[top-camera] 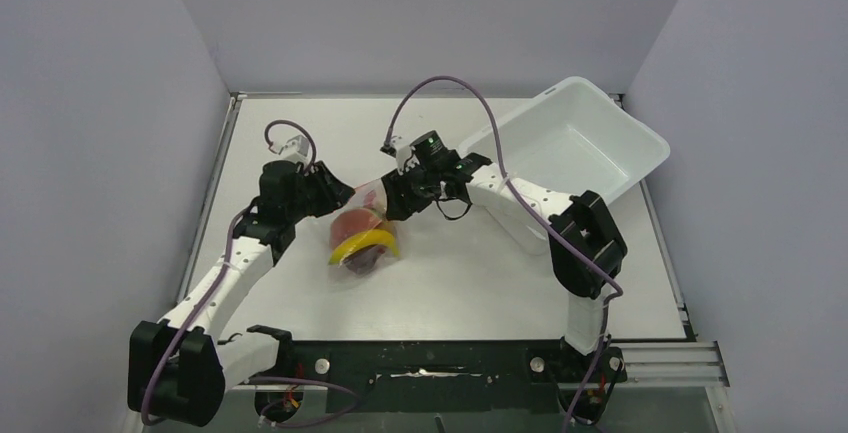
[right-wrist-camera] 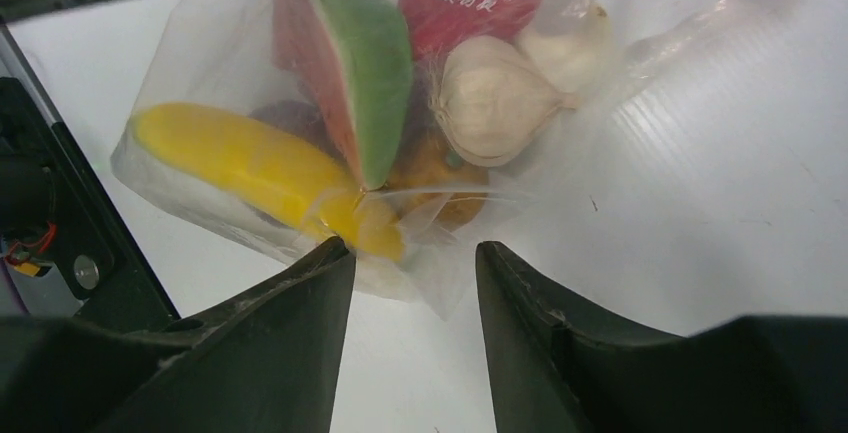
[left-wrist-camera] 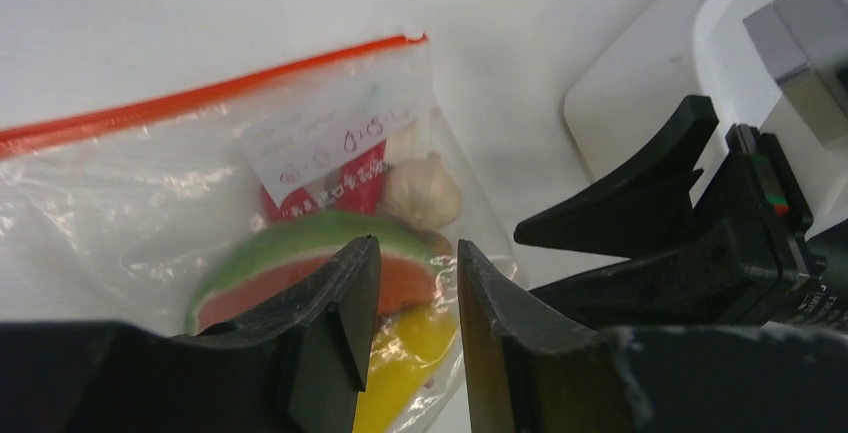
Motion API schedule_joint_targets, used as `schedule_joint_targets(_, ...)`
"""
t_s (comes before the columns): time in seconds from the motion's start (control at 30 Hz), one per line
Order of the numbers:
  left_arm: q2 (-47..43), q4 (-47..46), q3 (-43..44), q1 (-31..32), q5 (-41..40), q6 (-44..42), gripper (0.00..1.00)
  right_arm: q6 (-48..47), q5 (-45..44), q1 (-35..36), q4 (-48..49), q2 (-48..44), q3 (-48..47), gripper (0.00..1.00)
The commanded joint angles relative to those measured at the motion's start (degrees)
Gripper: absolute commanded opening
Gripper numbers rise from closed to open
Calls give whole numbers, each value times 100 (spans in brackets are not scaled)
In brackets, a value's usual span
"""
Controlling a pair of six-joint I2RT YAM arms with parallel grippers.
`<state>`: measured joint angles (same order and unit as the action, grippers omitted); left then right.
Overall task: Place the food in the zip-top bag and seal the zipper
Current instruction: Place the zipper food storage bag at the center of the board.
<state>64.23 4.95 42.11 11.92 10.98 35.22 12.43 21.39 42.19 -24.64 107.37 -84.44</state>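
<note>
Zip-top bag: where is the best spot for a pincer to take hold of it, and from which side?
Probably the orange-red zipper itself, pinched across the flat strip, coming in from beyond the mouth edge. The zip-top bag lies thin and flat there, while the food bulges at the other end.

Clear zip-top bag (left-wrist-camera: 120,183) lying flat, food (right-wrist-camera: 350,73) inside, orange-red zipper (left-wrist-camera: 200,91)

chinese print on zip-top bag (right-wrist-camera: 215,63) label (right-wrist-camera: 465,8)

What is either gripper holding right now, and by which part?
Nothing: the left gripper and right gripper are both open close to the zip-top bag, gripping no part of it.
</note>
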Motion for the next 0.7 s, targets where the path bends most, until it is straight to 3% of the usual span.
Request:
schedule_joint_targets(0.0,-233,-187,-646,184,112,489,33,-31,-53,87,269,177,283,46)
schedule_joint_targets(0.17,-472,185,-1178,195,-93,335,33,-109,-729,-31,164,91,827,20)
schedule_joint_targets(0.27,-502,454,-1239,196,-202,91,33,-59,-978,-87,50,-97,915,11)
schedule_joint_targets(0.33,-446,706,-1221,190,-290,-53,33,-8,-994,-94,-18,-243,969,15)
schedule_joint_targets(0.47,-416,1142,-1011,192,-512,-257,33,54,-983,-74,-326,-537,1007,35)
schedule_joint_targets(0.67,-670,1787,50,184,-874,-603,35,-108,-1202,-196,-758,-1268,592,55)
